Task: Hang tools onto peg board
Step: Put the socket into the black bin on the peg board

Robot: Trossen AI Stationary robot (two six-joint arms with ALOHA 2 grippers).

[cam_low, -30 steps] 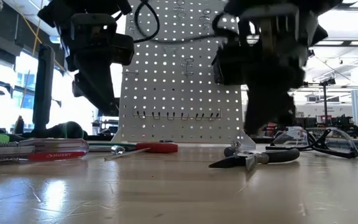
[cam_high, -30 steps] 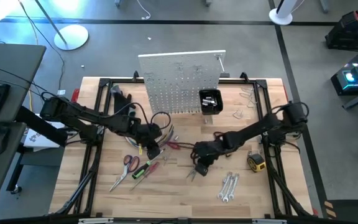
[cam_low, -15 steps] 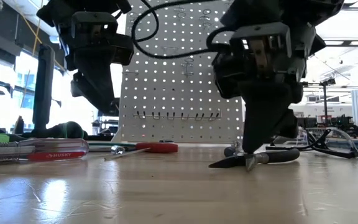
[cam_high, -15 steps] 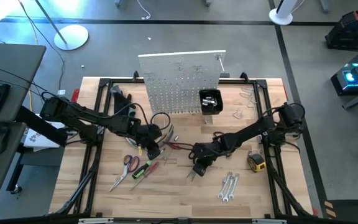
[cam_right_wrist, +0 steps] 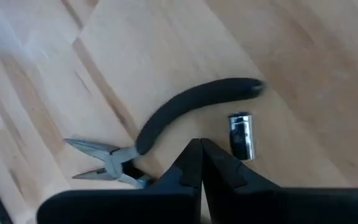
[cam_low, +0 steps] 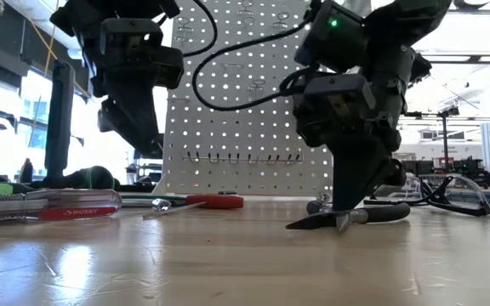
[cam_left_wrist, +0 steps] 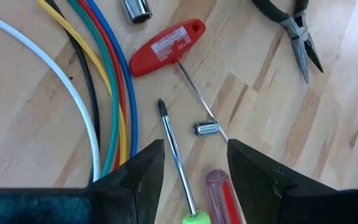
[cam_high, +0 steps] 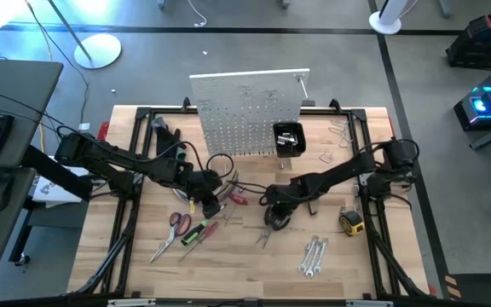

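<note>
- Peg board (cam_high: pixel 247 111) stands upright at the desk's (cam_high: pixel 361 264) far edge.
- Right hand (cam_high: pixel 273 221), clenched with nothing clearly between its fingers, presses down beside the black-handled pliers (cam_right_wrist: pixel 166 127) mid-desk.
- Left hand (cam_left_wrist: pixel 194 165), fingers apart, hovers over screwdrivers (cam_left_wrist: pixel 178 146).

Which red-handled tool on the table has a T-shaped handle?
The red T-handle driver, lying beside the coloured cables: its thin metal shaft leaves the handle's middle crosswise. The clear red screwdriver has its handle in line with its shaft.

Two dark, jointed arms trail looping black cables; a small green light glows on the right arm (cam_low: pixel 360 51).
</note>
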